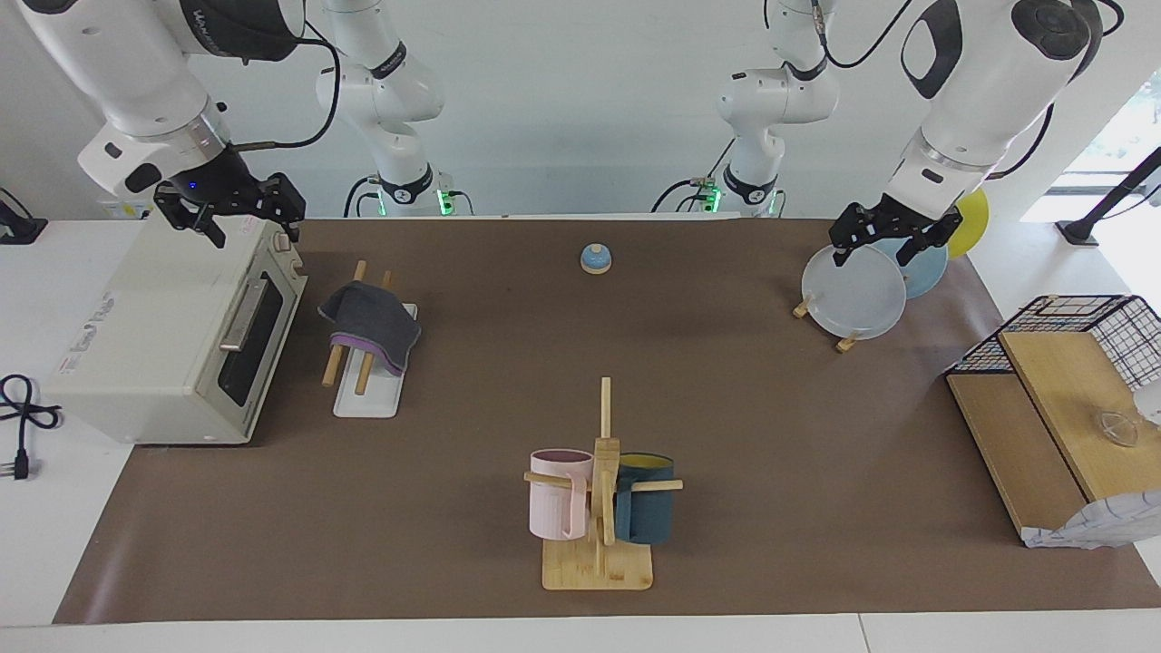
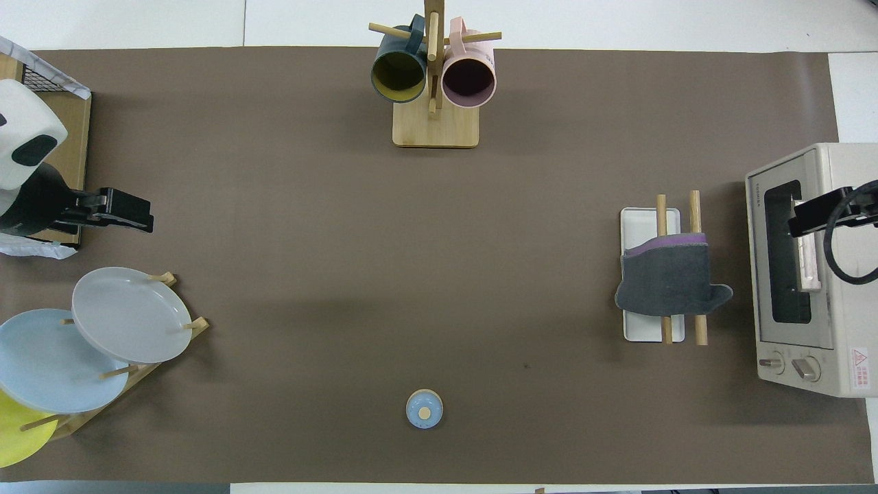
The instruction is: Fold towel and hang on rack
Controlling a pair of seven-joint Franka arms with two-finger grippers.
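The towel (image 1: pixel 372 326) (image 2: pixel 669 281) hangs folded over the two wooden rods of the rack (image 1: pixel 366 400) (image 2: pixel 641 224), dark grey side out with a purple edge showing. The rack stands beside the toaster oven at the right arm's end of the table. My right gripper (image 1: pixel 247 225) (image 2: pixel 816 216) hovers open over the toaster oven's top, apart from the towel and holding nothing. Over the plate stand at the other end, my left gripper (image 1: pixel 873 251) (image 2: pixel 130 213) is open and empty too.
A white toaster oven (image 1: pixel 163 336) sits next to the rack. A mug tree (image 1: pixel 599 490) with a pink and a blue mug stands at the table's edge farthest from the robots. Plates on a wooden stand (image 1: pixel 853 290), a small blue bell (image 1: pixel 595 258) and a wire basket (image 1: pixel 1088 317) are also here.
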